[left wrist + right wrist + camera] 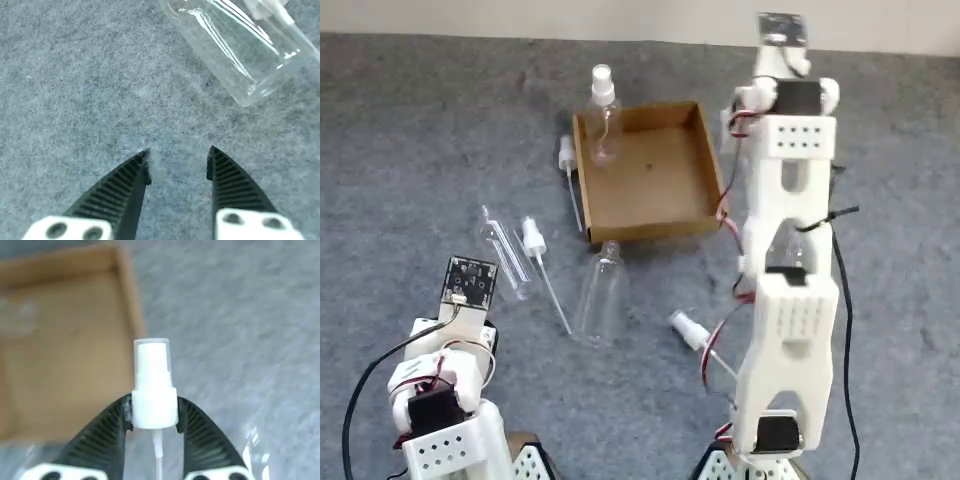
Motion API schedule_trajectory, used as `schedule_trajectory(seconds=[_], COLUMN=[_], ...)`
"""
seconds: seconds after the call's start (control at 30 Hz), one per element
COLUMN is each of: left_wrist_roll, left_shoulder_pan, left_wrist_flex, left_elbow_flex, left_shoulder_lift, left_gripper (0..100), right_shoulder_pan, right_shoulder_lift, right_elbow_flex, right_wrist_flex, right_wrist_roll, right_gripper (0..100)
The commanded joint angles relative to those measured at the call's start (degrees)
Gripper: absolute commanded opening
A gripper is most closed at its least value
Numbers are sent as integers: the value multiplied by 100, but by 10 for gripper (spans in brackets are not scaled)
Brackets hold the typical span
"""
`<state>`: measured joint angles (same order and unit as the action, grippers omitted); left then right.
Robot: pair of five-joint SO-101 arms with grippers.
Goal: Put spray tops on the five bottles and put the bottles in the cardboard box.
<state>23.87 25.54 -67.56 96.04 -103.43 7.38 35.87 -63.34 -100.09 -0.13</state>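
Note:
My right gripper (pixel 154 407) is shut on a white spray top (pixel 152 385), held above the carpet beside the cardboard box (pixel 65 340). In the high view the right arm (pixel 790 250) stretches along the right side of the box (pixel 698 175). A capped bottle (pixel 603 118) stands at the box's far left corner. Two open clear bottles (pixel 600 290) (pixel 505 250) lie on the carpet in front of the box. My left gripper (pixel 177 160) is open just above the carpet, a little short of a lying clear bottle (pixel 235 45).
Loose spray tops lie left of the box (pixel 568 160), between the two lying bottles (pixel 535 240) and beside the right arm (pixel 688 330). The left arm (pixel 450 400) sits at the near left. Grey carpet covers the table, with bare room at the far left.

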Motion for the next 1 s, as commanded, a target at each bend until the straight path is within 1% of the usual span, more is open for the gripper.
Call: schedule_trajectory(seconds=[0.0, 0.07, 0.13, 0.2, 0.3, 0.43, 0.63, 0.83, 0.9, 0.97], left_wrist_roll=[44, 44, 44, 44, 44, 44, 44, 44, 44, 44], left_shoulder_pan=[-57, -57, -57, -57, -57, -57, -66, -75, -75, -75], left_wrist_flex=[97, 97, 97, 97, 97, 97, 97, 97, 97, 97], left_elbow_flex=[110, 110, 110, 110, 110, 110, 110, 110, 110, 110], left_shoulder_lift=[-13, -13, -13, -13, -13, -4, 4, 4, 4, 4], left_gripper=[158, 158, 158, 158, 158, 158, 158, 158, 158, 158], right_shoulder_pan=[936, 1560, 2123, 2571, 3020, 3319, 3758, 3837, 3837, 3837], right_shoulder_lift=[-2088, -2686, -3037, -3099, -2897, -2378, -1604, -1244, -1235, -1235], right_elbow_flex=[1692, 2527, 3266, 3873, 4602, 4796, 4796, 4796, 4796, 4796], right_wrist_flex=[-110, 101, 593, 1138, 1833, 2571, 3108, 3767, 3829, 3820], right_wrist_roll=[97, 97, 53, 44, -325, -563, -1240, -1829, -1873, -1881], right_gripper=[22, 22, 22, 22, 22, 22, 23, 26, 55, 118])
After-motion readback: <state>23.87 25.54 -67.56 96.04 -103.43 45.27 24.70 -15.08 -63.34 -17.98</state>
